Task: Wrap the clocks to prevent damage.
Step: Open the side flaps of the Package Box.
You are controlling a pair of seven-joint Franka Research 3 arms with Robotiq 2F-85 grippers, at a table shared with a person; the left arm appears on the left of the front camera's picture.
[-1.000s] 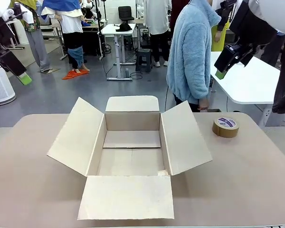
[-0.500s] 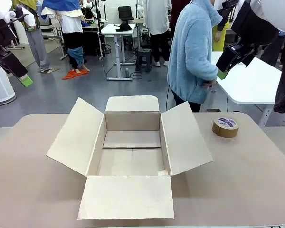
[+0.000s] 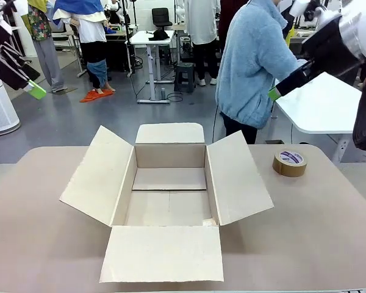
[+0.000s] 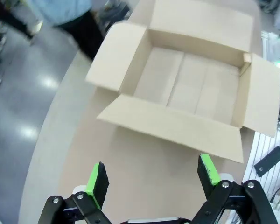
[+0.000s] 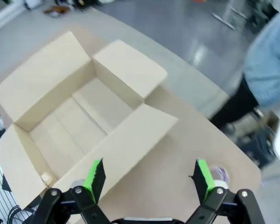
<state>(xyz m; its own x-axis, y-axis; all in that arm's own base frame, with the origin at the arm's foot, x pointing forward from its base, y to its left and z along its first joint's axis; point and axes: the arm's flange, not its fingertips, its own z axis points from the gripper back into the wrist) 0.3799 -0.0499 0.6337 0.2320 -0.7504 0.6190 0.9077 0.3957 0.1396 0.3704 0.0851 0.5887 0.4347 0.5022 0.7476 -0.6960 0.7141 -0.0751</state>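
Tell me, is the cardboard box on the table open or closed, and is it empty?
Open and empty. The cardboard box has all four flaps spread outward, and its bare bottom shows.

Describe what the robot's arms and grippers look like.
The left gripper and right gripper are black two-finger units with angular linkages, silver pivot pins and bright green pads. The right arm has a smooth white rounded shell, with a black cable looping beside it.

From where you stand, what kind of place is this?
Probably a robot lab or workshop: an open cardboard box and tape roll on a work table, a white desk and a person behind.
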